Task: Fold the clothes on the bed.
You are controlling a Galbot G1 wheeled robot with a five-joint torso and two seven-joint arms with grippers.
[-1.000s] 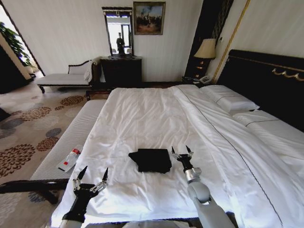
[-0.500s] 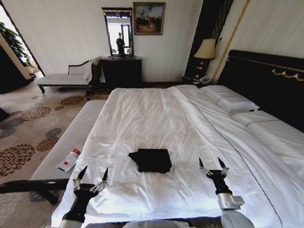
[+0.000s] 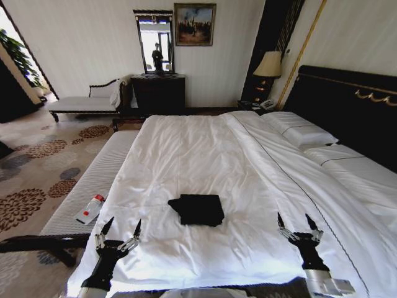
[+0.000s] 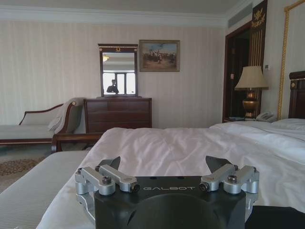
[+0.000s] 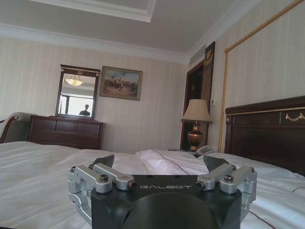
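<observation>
The black soft-fabric T-shirt (image 3: pixel 196 209) lies folded into a compact rectangle on the white duvet of the very large white-sheeted bed (image 3: pixel 205 155) with its dark headboard, near the bed's foot edge and roughly midway between the two arms; in the head view the left gripper (image 3: pixel 120 232) hovers over the near left corner of the bed, well apart from the shirt, its jaws spread wide with nothing between them; the right gripper (image 3: pixel 299 225) hovers over the near right part of the duvet, also clear of the shirt and to its right, its jaws likewise spread wide and holding nothing; in the left wrist view the left gripper (image 4: pixel 164 164) shows its two dark pointed fingertips far apart above the rumpled white duvet; in the right wrist view the right gripper (image 5: pixel 159 162) shows the same wide gap, with the white pillows and the dark headboard behind it; a clear plastic bottle with a red cap (image 3: pixel 91 208) lies on the narrow striped white bench (image 3: pixel 93 180) that runs along the bed's left side; a dark wooden dresser (image 3: pixel 158 93) stands against the far wall under a dark-framed mirror (image 3: pixel 154 42)
</observation>
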